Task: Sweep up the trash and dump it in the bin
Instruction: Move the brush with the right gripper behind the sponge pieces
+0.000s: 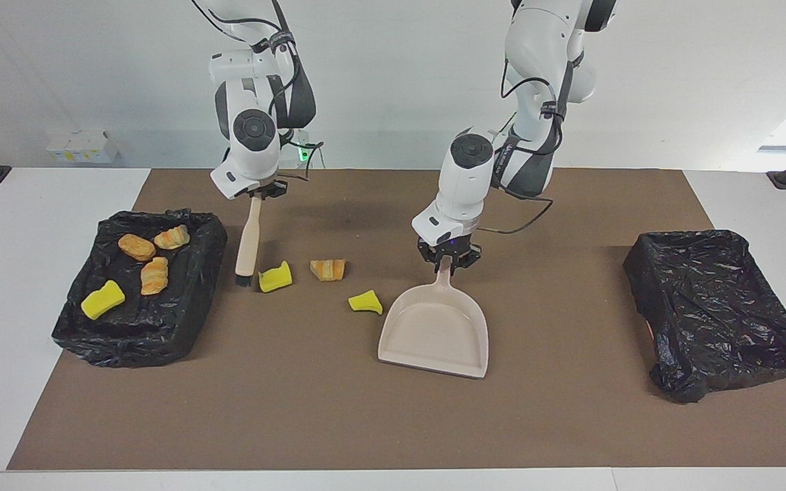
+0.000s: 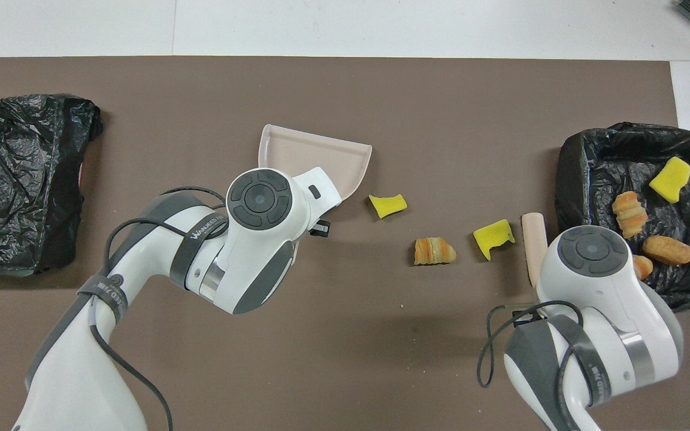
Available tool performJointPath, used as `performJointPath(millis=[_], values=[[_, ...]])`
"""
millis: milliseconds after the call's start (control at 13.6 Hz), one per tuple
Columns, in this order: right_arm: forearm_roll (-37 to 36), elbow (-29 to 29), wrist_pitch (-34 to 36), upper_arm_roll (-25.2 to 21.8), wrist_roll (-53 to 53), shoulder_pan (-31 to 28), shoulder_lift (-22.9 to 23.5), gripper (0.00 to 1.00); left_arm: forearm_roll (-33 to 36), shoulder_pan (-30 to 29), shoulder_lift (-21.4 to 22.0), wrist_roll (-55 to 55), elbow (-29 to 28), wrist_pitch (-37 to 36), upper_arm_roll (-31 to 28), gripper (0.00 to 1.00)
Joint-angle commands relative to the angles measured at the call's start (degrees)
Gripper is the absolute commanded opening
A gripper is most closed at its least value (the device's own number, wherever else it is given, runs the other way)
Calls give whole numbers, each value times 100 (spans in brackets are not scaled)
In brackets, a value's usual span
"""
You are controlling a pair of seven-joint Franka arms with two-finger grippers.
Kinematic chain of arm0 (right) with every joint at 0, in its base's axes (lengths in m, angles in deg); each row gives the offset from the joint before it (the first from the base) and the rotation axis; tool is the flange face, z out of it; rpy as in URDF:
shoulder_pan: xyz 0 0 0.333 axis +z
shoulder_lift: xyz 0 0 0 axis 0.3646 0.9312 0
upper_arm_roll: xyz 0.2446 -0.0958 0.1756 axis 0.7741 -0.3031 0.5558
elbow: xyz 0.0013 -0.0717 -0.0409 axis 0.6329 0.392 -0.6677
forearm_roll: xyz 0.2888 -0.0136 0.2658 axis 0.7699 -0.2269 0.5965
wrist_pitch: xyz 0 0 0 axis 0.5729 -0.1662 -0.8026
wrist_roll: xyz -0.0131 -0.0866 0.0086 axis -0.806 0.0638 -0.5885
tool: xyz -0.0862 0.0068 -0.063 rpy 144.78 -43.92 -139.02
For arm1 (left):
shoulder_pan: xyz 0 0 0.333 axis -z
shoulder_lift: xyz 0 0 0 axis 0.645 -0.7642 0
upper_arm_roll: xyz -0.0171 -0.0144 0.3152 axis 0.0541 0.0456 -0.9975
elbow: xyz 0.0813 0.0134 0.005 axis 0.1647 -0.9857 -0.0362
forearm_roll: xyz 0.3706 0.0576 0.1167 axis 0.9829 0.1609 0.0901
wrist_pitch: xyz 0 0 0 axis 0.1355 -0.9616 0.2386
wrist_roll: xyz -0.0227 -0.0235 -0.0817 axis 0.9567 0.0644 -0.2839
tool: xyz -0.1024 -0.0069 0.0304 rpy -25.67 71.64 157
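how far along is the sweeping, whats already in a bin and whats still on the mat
Four pieces already lie in the lined bin at the right arm's end. In hand: the right gripper holds the brush beside a yellow chunk, and the left gripper holds the dustpan. Left: that chunk, a pastry piece and another yellow chunk on the mat. The other bin holds nothing visible.
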Motion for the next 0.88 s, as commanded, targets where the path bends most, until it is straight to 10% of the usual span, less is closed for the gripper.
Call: performJointPath(millis=[0, 810], values=[[-177, 140, -164, 96, -560, -208, -117, 0, 274, 5, 269, -1066, 9, -606, -56, 3], [595, 237, -682, 131, -309, 299, 305, 0, 327, -267, 621, -4987, -123, -1609, -91, 0]])
